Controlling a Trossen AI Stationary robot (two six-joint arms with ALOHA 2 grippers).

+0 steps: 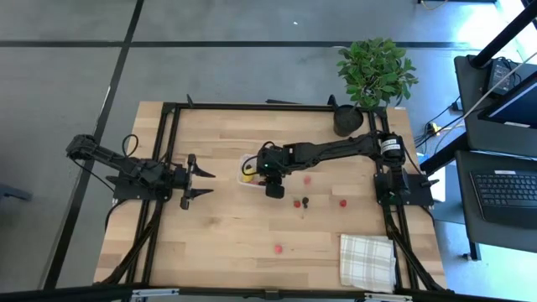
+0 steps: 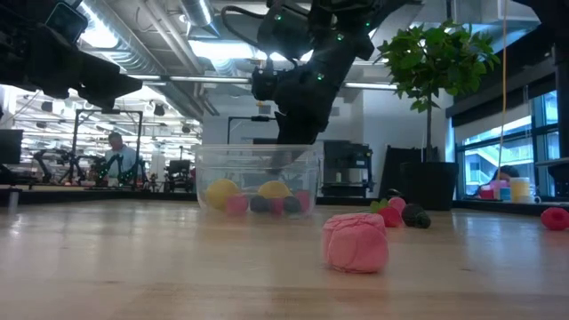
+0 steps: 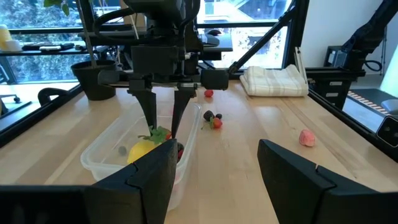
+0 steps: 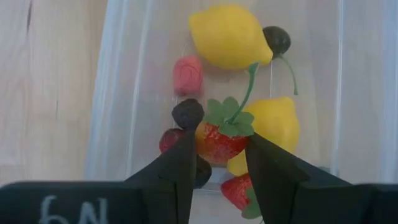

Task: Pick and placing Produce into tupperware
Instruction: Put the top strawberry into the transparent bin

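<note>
Your right gripper (image 4: 217,146) is clamping a strawberry (image 4: 219,138) between its 2 fingers, hanging directly over the tupperware (image 1: 245,170) at the frame's centre, so the release is going straight down among the 2 lemons (image 4: 229,34) and berries already inside. Your left gripper (image 1: 204,182) is waiting, fingers apart, left of the tub. 6 loose pieces are lying lower right, including a pink berry (image 2: 355,242); the strawberry's underside is hidden.
</note>
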